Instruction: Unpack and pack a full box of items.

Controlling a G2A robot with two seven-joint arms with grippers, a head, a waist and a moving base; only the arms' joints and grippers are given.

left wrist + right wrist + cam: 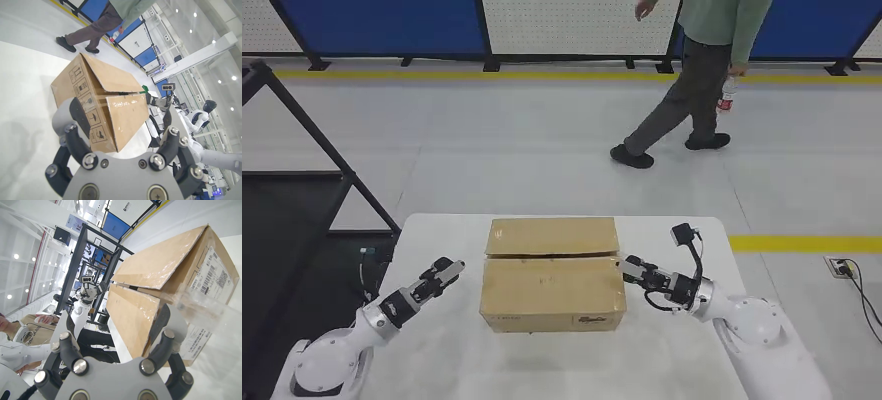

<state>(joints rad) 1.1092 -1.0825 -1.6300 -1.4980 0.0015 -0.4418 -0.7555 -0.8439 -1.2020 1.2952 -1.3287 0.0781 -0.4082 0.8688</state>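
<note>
The left claw (447, 270) hangs with its jaws apart at 9 o'clock of the cardboard box (552, 275). It is clear of that end, with a strip of bare surface between them. The right claw (630, 268) is at 3 o'clock of the box, jaws also apart and gripping nothing. Its fingertips are just beside the end wall, but I cannot tell whether they touch it.

In these directions, 12 o'clock points away from the robot in the top view.

The white bench (672, 345) carries the box at its middle, and the box's far side reaches almost to the bench's 12 o'clock edge. The box stands upright with its long sides running from 9 to 3 o'clock.

Its two long top flaps are folded down and meet along a seam running the same way. The 12 o'clock flap (552, 236) lies tilted and does not sit flush with the 6 o'clock flap (552, 290). In the left wrist view a dark slit (122, 93) shows at the seam.

A white shipping label (213, 272) covers much of the 3 o'clock end. A column of printed handling symbols (85, 106) runs down the 9 o'clock end. A loose strip of clear tape (200, 308) sticks out from the 3 o'clock end at the middle of its upper edge.
</note>
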